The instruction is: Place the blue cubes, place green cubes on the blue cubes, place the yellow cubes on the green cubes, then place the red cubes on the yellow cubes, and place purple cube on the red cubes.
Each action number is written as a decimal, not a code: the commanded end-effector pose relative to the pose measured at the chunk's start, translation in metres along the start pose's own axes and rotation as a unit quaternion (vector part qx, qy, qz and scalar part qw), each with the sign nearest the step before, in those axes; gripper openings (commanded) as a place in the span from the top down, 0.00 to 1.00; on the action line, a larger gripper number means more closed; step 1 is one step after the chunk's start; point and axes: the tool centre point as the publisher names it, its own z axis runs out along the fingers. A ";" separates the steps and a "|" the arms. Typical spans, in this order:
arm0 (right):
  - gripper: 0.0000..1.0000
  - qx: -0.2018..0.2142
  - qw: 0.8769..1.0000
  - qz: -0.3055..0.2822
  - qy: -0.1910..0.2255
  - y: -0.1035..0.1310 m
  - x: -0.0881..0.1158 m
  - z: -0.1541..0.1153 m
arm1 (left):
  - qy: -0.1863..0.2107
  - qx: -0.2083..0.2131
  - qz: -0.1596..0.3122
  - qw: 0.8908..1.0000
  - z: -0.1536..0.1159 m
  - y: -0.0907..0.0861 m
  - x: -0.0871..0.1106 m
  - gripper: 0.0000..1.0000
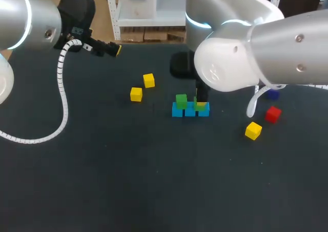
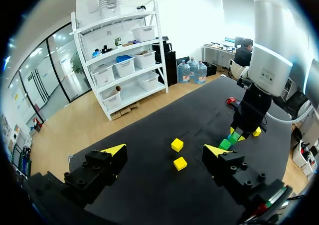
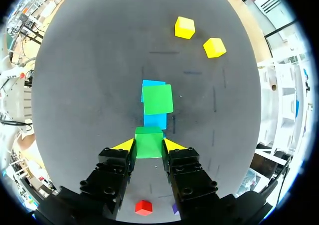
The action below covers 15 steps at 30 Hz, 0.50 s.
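Right pincer (image 3: 148, 148) squeezes a green cube (image 3: 148, 138) from both sides, at the near end of the blue row (image 1: 190, 111). I cannot tell if it touches the blue. A second green cube (image 1: 181, 100) sits on the row's far end. Left pincer (image 2: 164, 153) hangs well away, fingers wide apart, holding nothing. Near the row lie a yellow cube (image 1: 136, 94) and another yellow cube (image 1: 148, 80). A red cube (image 1: 273, 114) lies on the other side.

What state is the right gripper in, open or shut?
Shut on a green cube: in the right wrist view, the right gripper has both yellow fingertips touching the cube's opposite sides.
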 end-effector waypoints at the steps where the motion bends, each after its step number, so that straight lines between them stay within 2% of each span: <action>1: 1.00 -0.002 1.000 0.000 0.001 -0.003 0.000 0.002 | -0.001 0.001 0.000 1.000 0.000 0.001 0.000 0.00; 15: 1.00 0.005 1.000 -0.001 0.003 -0.008 0.000 -0.002 | -0.001 0.001 0.000 1.000 0.000 0.001 0.000 0.00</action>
